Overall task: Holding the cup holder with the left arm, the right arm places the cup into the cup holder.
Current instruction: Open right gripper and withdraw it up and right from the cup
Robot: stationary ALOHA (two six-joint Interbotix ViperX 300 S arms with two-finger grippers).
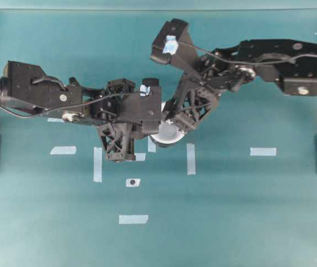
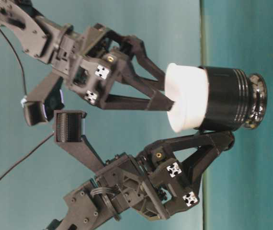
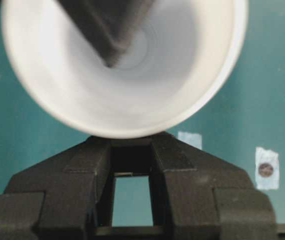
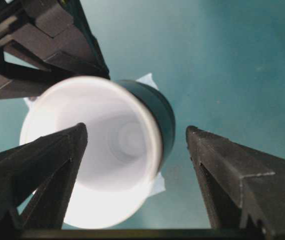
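Clearly, your left gripper (image 2: 225,139) has its fingers clamped on the small side tab of the glossy black round cup holder (image 2: 230,98), gripping it near the base; from the table-level view you cannot tell whether the base rests on the teal table (image 1: 231,222) or hangs just above it. That holder looks rigid and slick, so a pinch on the tab could let it pivot if you push down hard off-centre. Seated in it is the plain white tapered paper cup (image 2: 188,98), base down inside, the wide rim and upper wall standing proud of the black edge. Judge the cup as light, thin and easily crushed; take it by the wall just under the rim, gently, never across the open mouth.

Further right, your right gripper (image 4: 136,137) stands with its fingers wide apart, one inside the cup's mouth and one outside, holding nothing. That inner finger is the hazard: drag it sideways and you tip the cup.

Around them, pale-blue tape strips (image 1: 191,158) mark the table, one small patch carrying a dark dot (image 1: 132,182); nothing else crowds the pair.
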